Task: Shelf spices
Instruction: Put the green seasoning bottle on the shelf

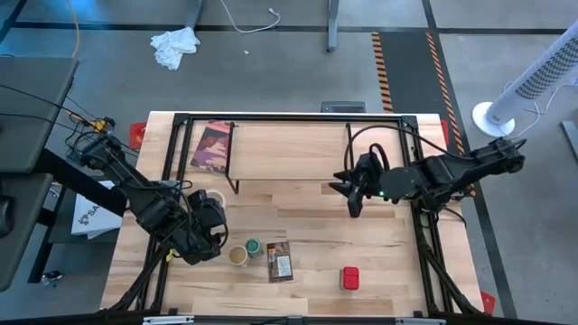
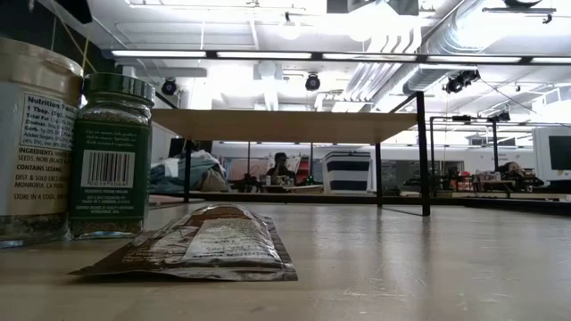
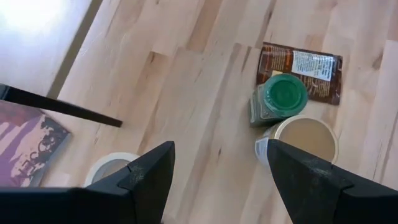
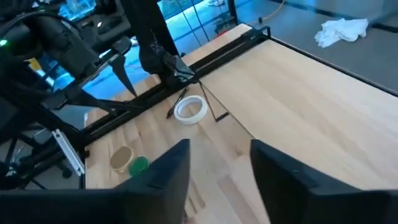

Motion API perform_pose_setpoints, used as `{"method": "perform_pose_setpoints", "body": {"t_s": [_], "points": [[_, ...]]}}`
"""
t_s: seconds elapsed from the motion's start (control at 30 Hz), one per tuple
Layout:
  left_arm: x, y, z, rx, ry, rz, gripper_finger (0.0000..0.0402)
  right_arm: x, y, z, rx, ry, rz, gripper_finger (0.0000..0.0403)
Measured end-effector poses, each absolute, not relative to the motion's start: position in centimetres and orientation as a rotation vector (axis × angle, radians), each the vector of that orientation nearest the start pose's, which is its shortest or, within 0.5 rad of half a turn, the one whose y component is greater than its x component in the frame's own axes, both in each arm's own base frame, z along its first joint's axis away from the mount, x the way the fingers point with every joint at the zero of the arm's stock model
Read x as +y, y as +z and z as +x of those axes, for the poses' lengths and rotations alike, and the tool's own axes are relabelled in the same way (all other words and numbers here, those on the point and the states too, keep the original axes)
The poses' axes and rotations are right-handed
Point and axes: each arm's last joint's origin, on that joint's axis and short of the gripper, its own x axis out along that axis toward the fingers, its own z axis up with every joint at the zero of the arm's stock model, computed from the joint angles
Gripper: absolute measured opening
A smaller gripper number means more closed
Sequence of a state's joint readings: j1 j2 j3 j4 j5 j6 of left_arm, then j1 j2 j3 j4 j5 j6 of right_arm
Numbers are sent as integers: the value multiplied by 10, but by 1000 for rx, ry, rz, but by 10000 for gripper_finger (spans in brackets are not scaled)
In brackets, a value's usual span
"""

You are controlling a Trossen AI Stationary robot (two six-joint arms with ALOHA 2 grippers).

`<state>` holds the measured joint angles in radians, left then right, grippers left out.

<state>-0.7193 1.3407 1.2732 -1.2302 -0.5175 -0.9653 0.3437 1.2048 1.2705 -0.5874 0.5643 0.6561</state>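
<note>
Near the table's front edge stand the tan-lidded jar (image 1: 238,256) and the green-lidded jar (image 1: 255,246), with the flat orange-brown packet (image 1: 279,261) lying beside them. The red tin (image 1: 349,278) sits farther right. The shelf (image 1: 289,149) stands at the far side on thin black legs. My left gripper (image 1: 209,221) hangs open above the table, left of the jars; its wrist view shows the green-lidded jar (image 3: 283,96) and tan-lidded jar (image 3: 305,140) ahead. My right gripper (image 1: 352,194) hovers open near the shelf's right end, with nothing between its fingers (image 4: 168,174).
A white tape roll (image 1: 215,197) lies on the table close under my left gripper. A purple book (image 1: 213,146) lies at the far left by the shelf. A black shelf leg (image 3: 62,106) runs near it. Bare wood shows between packet and red tin.
</note>
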Motion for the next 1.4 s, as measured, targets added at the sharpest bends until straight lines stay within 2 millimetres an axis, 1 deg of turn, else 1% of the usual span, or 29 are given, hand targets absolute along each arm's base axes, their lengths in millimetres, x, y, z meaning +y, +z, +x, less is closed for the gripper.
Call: {"method": "perform_pose_setpoints", "body": {"t_s": [0.23, 0.3, 0.4, 0.6, 0.77, 0.87, 0.97, 1.07, 1.27, 1.4], "points": [[-143, 314, 183, 1017, 323, -114, 253, 64, 370, 256, 402, -356, 503, 264], [-142, 314, 181, 1027, 323, -99, 253, 62, 365, 262, 423, -352, 523, 285], [-139, 316, 177, 1041, 327, -82, 253, 60, 360, 271, 434, -351, 553, 303], [-133, 324, 167, 1012, 325, -73, 253, 60, 357, 288, 401, -287, 570, 308], [-129, 328, 166, 972, 326, -50, 253, 62, 355, 302, 354, -230, 547, 308], [-127, 329, 173, 959, 278, 5, 253, 63, 350, 317, 344, -142, 537, 308], [-122, 329, 181, 985, 213, 54, 253, 67, 338, 334, 356, -65, 524, 308], [-115, 329, 186, 1000, 236, 43, 253, 70, 325, 347, 373, -33, 478, 308], [-107, 330, 194, 964, 297, -46, 253, 72, 311, 358, 395, -22, 395, 308], [-105, 331, 202, 939, 281, -88, 253, 72, 307, 360, 409, -17, 352, 308]]}}
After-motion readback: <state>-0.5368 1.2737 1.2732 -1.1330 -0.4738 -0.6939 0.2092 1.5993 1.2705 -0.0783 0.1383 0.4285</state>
